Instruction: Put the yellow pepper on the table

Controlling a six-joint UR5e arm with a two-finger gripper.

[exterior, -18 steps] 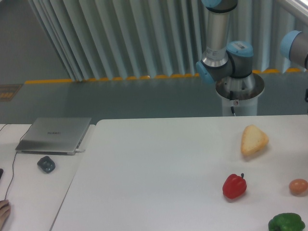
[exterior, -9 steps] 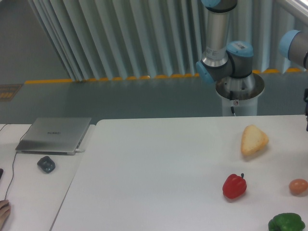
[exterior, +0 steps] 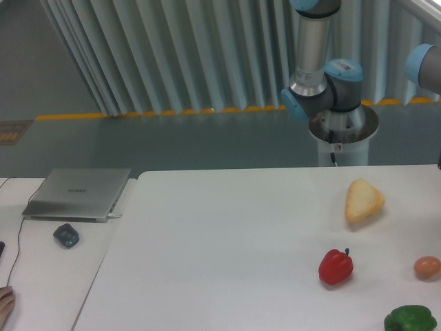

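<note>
Yellow pepper does not show anywhere in the camera view, and neither does the gripper, so whether its claw is open, closed or holding anything cannot be told. Only the arm's base and joints stand behind the table. On the table lie a pale bread-like wedge, a red pepper, a brown egg and a green pepper at the right. A closed laptop rests on the separate desk.

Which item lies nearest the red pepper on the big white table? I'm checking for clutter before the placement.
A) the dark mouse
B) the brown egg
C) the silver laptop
B: the brown egg sits just right of the red pepper on the table.
</note>
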